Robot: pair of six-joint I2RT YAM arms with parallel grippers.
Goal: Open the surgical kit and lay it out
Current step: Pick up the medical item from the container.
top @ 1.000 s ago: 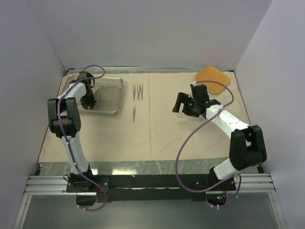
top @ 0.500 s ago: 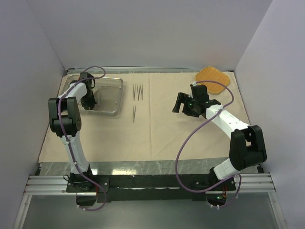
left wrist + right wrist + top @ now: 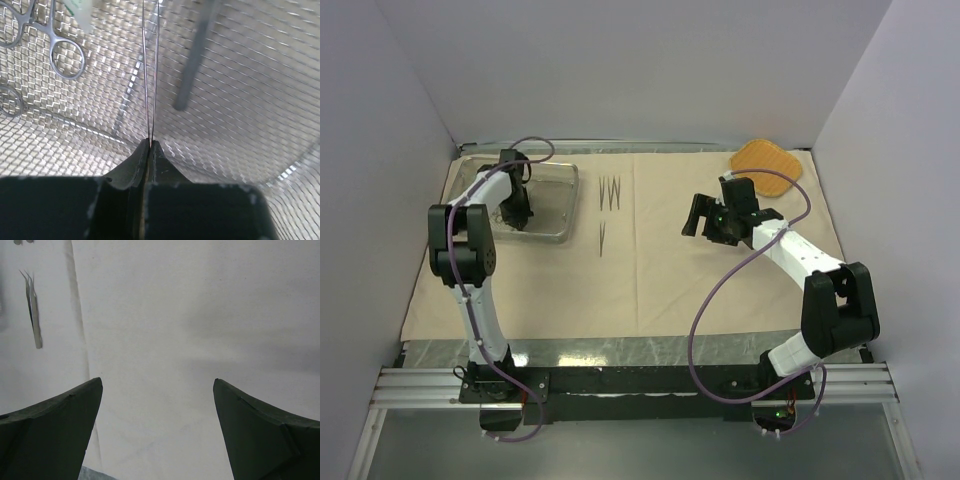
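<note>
The beige wrapping cloth [image 3: 680,270] lies spread open and flat over most of the table [image 3: 620,348], with the wire-mesh tray [image 3: 565,205] standing on its far-left corner. The left arm reaches down into that tray, and its left pincer [image 3: 517,217] is closed on the held tweezers [image 3: 150,75]. In the left wrist view the two dark fingertips [image 3: 150,145] meet on the joined end of the tweezers, whose two thin prongs run straight away from the pincer over the mesh floor. Whether the prongs touch the mesh cannot be told. Inside the tray, off to the left of the prongs, lie the ring-handled forceps [image 3: 62,50], and the edge of a green-white packet [image 3: 80,10] shows just beside them at the top of that view. Out on the cloth, right of the tray, a group of tweezers [image 3: 610,192] lies side by side, and the lone tweezers [image 3: 603,238] lie nearer the arms, apart from the group. The right pincer [image 3: 701,216] hangs above the bare middle of the cloth with its fingers spread wide [image 3: 157,390], gripping nothing. The orange woven pad [image 3: 768,166] sits at the far-right corner, behind the right arm.
</note>
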